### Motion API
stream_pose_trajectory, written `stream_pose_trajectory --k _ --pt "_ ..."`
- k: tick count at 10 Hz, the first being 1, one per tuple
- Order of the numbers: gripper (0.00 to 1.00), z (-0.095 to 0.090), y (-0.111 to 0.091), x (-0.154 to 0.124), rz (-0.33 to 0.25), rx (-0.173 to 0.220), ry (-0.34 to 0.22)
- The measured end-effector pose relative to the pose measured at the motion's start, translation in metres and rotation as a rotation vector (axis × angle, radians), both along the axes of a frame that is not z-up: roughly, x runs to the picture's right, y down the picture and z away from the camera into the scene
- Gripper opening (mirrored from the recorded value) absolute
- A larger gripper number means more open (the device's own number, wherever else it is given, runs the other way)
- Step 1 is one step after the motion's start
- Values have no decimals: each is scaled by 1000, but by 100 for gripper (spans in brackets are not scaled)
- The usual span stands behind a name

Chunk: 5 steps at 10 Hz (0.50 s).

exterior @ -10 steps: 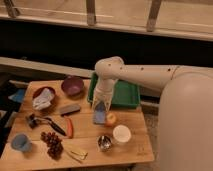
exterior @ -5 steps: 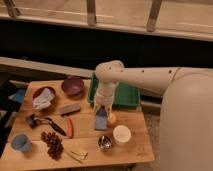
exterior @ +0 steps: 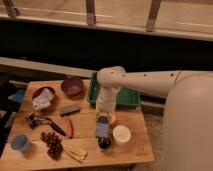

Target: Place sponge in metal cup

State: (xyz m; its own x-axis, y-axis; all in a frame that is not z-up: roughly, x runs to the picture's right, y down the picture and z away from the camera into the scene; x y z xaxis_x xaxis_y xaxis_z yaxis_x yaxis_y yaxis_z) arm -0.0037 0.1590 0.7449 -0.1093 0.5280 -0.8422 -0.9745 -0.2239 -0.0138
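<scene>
The gripper [exterior: 102,119] is clamped on the top of the sponge [exterior: 102,130], hanging it on end directly above the metal cup [exterior: 104,143], probably so it drops in narrow-edge first, clear of the white cup [exterior: 121,134] just beside the metal cup.

No text, labels, numbers legible anywhere. Tool [exterior: 102,122] grips sponge [exterior: 102,130] above metal cup [exterior: 104,144].
</scene>
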Motion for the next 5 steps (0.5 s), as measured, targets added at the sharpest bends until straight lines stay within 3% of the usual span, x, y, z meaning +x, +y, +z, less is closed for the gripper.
stream_pose_trajectory --k 5 --pt "0 -1 1 -2 -9 -2 2"
